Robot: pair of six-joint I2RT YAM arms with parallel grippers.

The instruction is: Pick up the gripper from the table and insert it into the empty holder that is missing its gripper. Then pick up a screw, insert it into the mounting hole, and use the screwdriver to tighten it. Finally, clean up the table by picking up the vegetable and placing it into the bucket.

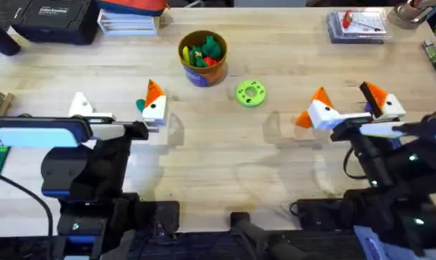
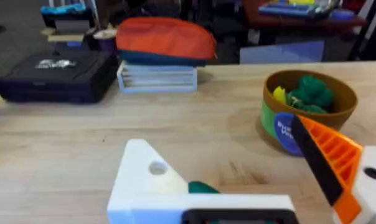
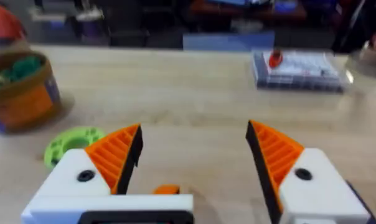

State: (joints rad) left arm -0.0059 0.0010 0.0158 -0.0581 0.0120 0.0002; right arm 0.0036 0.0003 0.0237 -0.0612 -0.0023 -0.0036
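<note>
Two arms stretched low over the table (image 1: 225,159), wrists level. Left gripper (image 1: 117,108) spread wide (one white finger (image 1: 81,106), one orange-padded finger (image 1: 154,101)), a sliver of dark green, perhaps the vegetable (image 2: 202,186), between them. Right gripper (image 1: 348,107) likewise spread, holding nothing. Bucket (image 1: 202,58) farther back near the centre, beside a green disc (image 1: 250,93)

A light wooden butcher-block table (image 1: 225,155) seen from above. 2 robot arms reach in from the near edge. The left gripper (image 1: 117,110), white with an orange pad on one finger only, has its fingers spread; something green, possibly a toy vegetable (image 1: 140,105), sits beside 1 finger. The right gripper (image 1: 348,107) is also spread. Beyond them stand a yellow-rimmed round bucket (image 1: 202,59) of toy produce and a flat bright-green disc (image 1: 250,93).
</note>
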